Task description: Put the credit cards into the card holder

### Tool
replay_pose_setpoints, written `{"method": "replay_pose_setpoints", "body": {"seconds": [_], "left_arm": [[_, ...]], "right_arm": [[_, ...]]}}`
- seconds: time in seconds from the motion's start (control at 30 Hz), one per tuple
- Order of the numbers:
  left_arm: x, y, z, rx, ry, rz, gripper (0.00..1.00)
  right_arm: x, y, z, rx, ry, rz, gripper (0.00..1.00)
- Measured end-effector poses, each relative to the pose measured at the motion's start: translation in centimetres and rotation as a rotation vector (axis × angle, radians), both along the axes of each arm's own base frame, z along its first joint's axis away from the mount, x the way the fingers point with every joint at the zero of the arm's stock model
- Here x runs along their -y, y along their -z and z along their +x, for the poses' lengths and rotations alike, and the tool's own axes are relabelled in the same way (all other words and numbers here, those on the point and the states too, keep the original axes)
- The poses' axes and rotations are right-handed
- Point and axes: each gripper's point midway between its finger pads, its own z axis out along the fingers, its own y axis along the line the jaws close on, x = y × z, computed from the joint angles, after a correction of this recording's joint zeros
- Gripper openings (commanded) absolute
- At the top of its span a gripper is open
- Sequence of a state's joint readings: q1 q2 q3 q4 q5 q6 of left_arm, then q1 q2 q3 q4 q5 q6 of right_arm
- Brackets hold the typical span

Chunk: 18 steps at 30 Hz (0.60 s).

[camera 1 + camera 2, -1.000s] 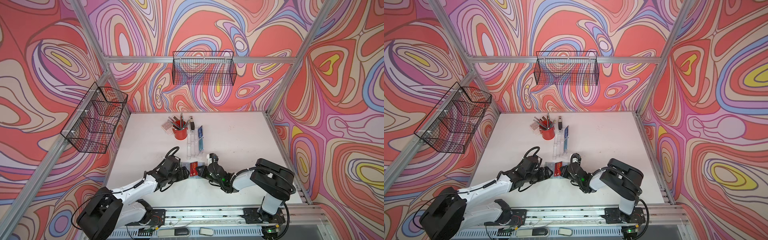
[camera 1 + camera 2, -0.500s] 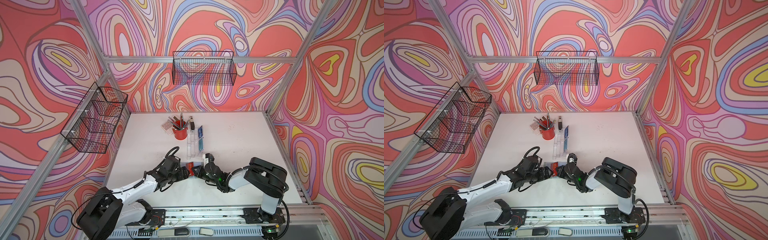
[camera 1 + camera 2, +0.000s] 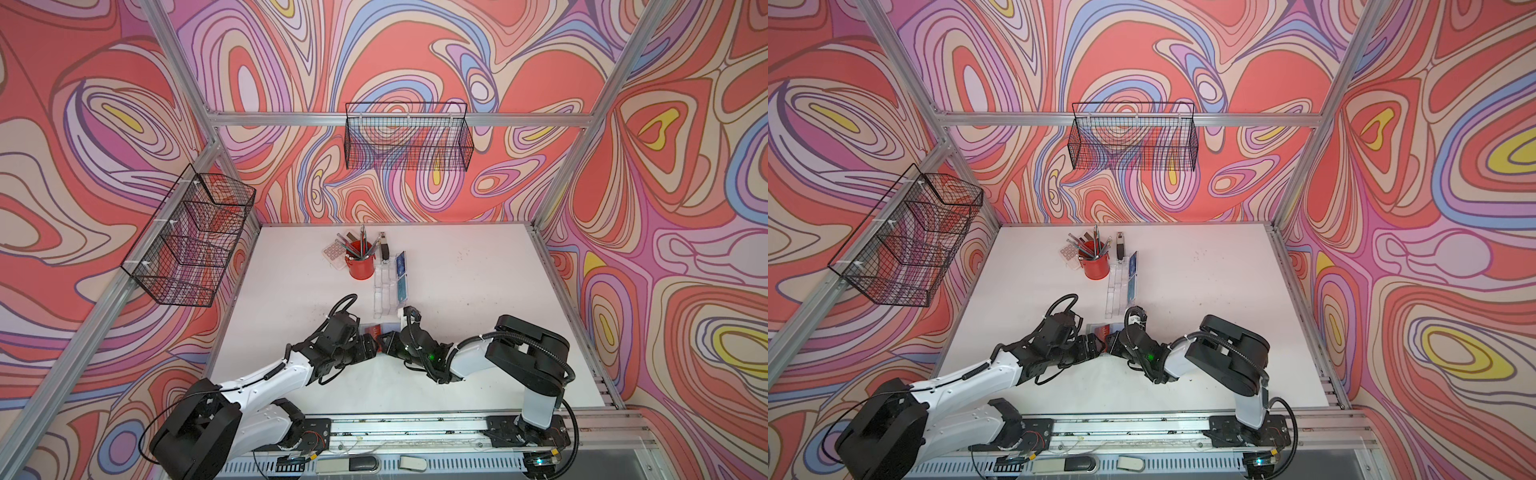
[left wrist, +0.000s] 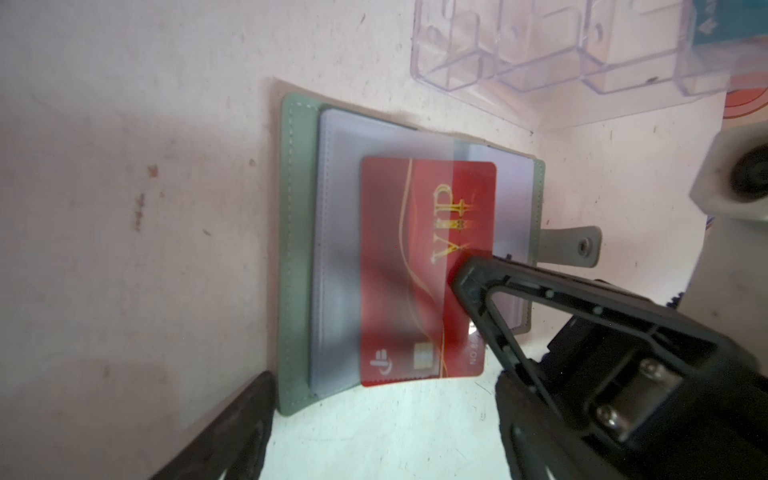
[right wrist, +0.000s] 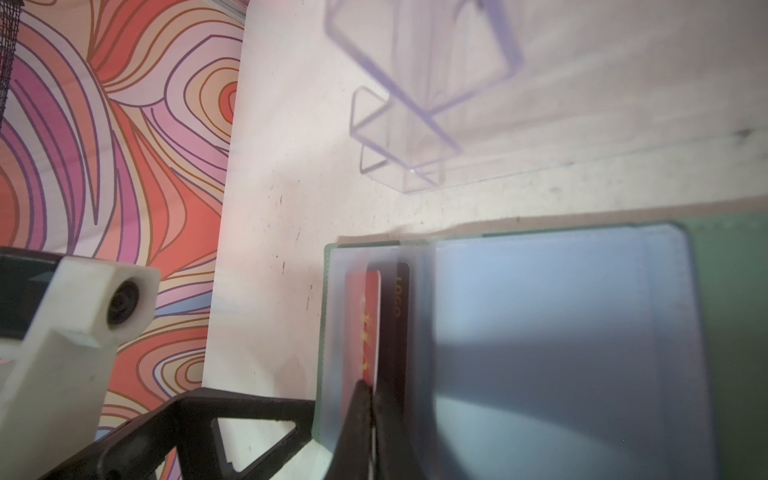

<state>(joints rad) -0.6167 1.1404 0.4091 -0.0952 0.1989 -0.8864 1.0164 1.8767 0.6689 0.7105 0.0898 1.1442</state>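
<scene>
white tabletop [image 3: 457,291], swirl-patterned walls [image 3: 415,62]. sage-green card holder [image 4: 297,249] lies open, flat. red vip card [image 4: 415,270] part-way inside its clear sleeve [image 4: 340,208], dark card [image 5: 401,316] alongside. right gripper [image 5: 368,399] pinched tight on red vip card's outer edge. left gripper [image 3: 369,348] spread wide just beside card holder. clear acrylic stand [image 3: 384,291] with blue cards [image 3: 401,274] just beyond card holder.

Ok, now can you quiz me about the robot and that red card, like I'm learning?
1. True or false: the red card is tucked all the way into the card holder.
2. Fill in: the left gripper has its jaws ___.
3. Which one pinches the red card? A) left gripper B) right gripper C) neither
Key: 1 false, part of it sticks out; 2 open; 3 B.
</scene>
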Motion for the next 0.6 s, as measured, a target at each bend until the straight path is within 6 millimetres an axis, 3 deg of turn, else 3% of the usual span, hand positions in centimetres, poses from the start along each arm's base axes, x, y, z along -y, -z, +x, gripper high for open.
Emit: {"method": "replay_pose_setpoints", "body": {"seconds": [0.27,0.6], "left_arm": [[-0.1,-0.5,-0.1,0.019,0.000,-0.015,0.85],[-0.2,-0.2,-0.2,0.010,-0.001,-0.005,0.85]], "right_arm": [[0.4,0.3,0.5,0.002,0.049,0.007,0.00],[-1.0,0.8,1.1,-0.001,0.037,0.019,0.00]]}}
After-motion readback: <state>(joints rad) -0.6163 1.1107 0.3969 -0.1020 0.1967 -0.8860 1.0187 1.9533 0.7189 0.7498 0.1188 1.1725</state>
